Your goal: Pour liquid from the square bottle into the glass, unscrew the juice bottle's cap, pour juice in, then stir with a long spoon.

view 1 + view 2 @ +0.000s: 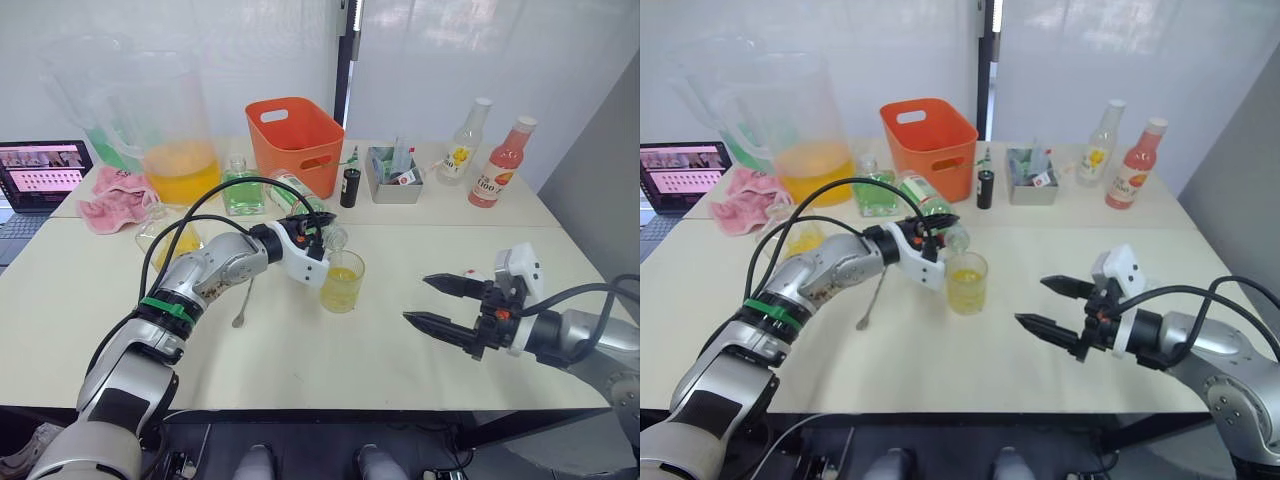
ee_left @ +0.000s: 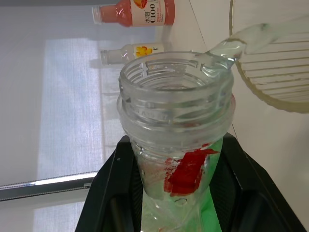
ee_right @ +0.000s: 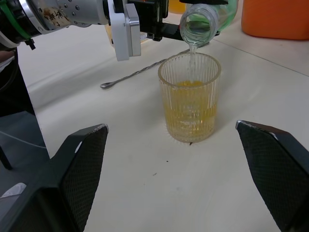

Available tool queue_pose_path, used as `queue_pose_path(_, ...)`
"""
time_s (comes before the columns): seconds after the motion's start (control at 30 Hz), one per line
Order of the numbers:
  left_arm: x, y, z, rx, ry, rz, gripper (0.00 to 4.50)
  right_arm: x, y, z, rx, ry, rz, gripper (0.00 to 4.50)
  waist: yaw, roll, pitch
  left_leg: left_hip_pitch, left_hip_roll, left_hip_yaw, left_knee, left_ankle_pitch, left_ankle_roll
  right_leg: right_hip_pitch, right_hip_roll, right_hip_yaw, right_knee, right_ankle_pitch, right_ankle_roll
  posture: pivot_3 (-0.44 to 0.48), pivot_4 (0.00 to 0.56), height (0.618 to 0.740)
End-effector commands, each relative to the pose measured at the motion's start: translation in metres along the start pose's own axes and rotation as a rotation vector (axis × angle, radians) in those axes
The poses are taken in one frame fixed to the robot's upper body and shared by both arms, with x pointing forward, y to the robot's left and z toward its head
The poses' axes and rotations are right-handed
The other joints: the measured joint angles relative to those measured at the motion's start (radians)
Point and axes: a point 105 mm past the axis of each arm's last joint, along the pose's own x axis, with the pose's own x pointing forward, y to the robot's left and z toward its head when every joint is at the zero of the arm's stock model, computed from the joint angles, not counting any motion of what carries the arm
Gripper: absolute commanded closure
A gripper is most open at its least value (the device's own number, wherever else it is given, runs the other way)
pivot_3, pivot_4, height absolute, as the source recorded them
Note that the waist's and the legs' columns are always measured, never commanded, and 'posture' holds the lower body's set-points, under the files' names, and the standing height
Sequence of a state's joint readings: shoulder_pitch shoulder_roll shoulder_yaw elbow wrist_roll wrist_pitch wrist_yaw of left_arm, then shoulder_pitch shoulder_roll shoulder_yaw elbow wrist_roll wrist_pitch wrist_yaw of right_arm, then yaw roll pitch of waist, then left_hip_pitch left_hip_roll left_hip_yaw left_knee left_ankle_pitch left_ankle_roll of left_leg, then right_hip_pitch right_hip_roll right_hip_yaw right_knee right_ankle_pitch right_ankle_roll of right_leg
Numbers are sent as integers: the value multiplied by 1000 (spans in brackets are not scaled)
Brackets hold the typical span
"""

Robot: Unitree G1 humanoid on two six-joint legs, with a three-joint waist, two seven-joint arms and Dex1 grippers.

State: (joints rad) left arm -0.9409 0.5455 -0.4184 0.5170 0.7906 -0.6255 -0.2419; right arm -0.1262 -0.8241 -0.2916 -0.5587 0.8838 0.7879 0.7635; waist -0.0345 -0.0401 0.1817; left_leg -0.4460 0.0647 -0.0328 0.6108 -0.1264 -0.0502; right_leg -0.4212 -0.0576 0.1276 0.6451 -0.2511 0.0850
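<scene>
Right tool (image 1: pixel 433 303) hovers low over the bench (image 1: pixel 300 350), fingers spread wide and empty, well right of the glass (image 1: pixel 342 282). Left tool (image 1: pixel 315 235) is clenched around the tipped, uncapped juice bottle (image 1: pixel 930 205), whose mouth sits just above the glass rim, a thin stream falling into the yellow liquid (image 3: pixel 189 108). The long spoon (image 1: pixel 244 301) lies flat just left of the glass; farther back stand an orange bin (image 1: pixel 294 140), pitcher (image 1: pixel 165 125) and pink bottle (image 1: pixel 503 162).

Left arm: reached forward, wrist rolled inward.
Left gripper (image 1: pixel 322 238): jaws clamped, load held tipped.
Right arm: extended low, level.
Right gripper (image 1: pixel 440 302): jaws spread wide, nothing held.
</scene>
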Motion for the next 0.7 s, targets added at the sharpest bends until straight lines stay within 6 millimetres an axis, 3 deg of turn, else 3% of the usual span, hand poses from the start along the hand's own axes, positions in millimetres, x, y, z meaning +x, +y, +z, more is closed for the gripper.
queue_pose_path(0.03,0,24,4,26,-14,76,3092,0,1,11,-48,-40,9,24,0,0,0,0,0,0,0,0,0,0,0,0,0,0,0,0,150,740)
queue_pose_path(0.7,0,25,4,13,-10,87,3092,4,2,14,-51,-41,23,24,0,0,0,0,0,0,0,0,0,0,0,0,0,0,0,0,150,740)
